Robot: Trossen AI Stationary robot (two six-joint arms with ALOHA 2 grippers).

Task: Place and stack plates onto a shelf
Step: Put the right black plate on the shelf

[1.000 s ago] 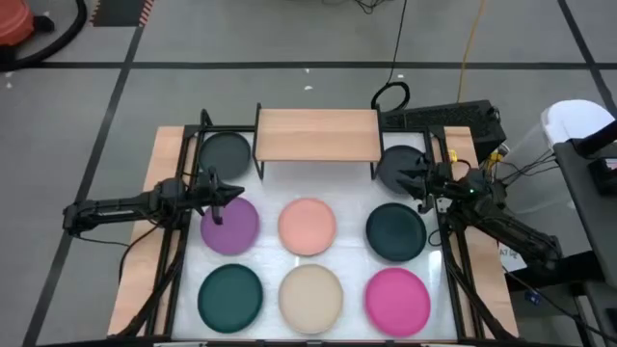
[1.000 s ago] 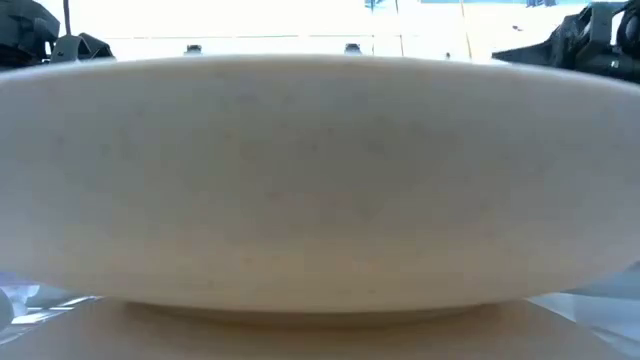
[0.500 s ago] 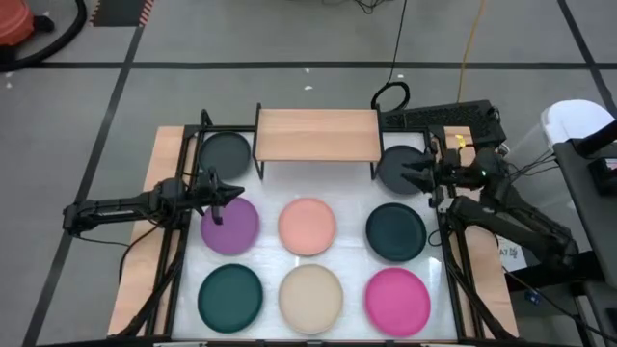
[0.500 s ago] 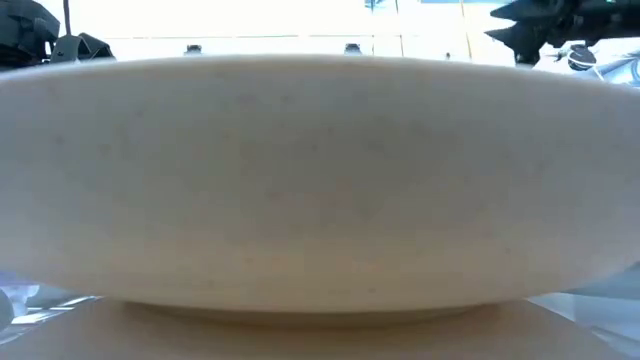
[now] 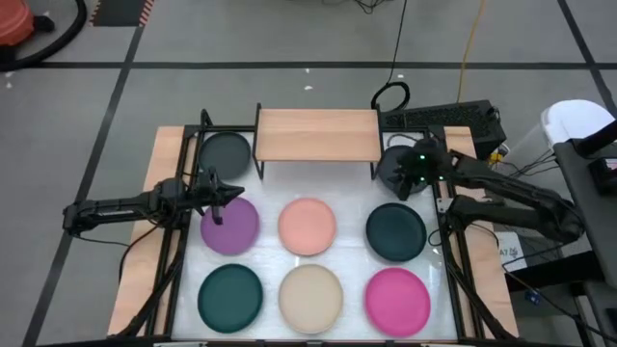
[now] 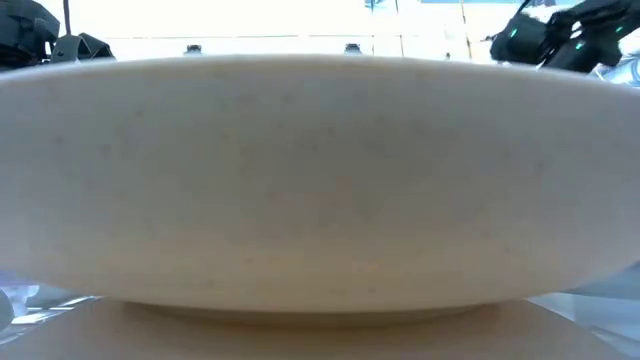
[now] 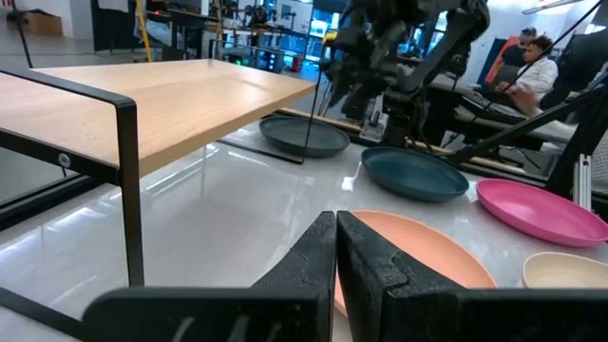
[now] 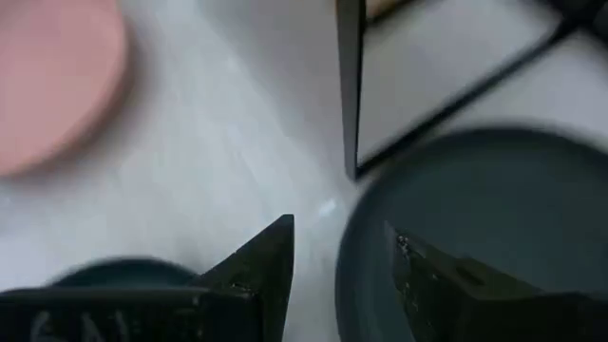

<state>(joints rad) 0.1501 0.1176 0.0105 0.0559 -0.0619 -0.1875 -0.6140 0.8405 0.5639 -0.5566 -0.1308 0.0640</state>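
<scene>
Table (image 5: 164,289): eight plates laid flat, none on the shelf (image 5: 318,134) yet. Dark grey plate (image 5: 393,166) lies just right of the shelf; right gripper (image 5: 405,173) hangs over it, fingers apart above its rim. Left gripper (image 5: 224,190) waits near the purple plate (image 5: 229,225), fingers pressed together. Plates look stiff, smooth, likely slippery; best pinched at the rim. Low view shows only the beige plate (image 6: 320,180); right wrist view alone shows the rim lined up between the fingers.

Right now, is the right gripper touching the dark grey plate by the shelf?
No. In the right wrist view the open right gripper lines up with the rim of the dark grey plate, but it is still above the plate.
</scene>
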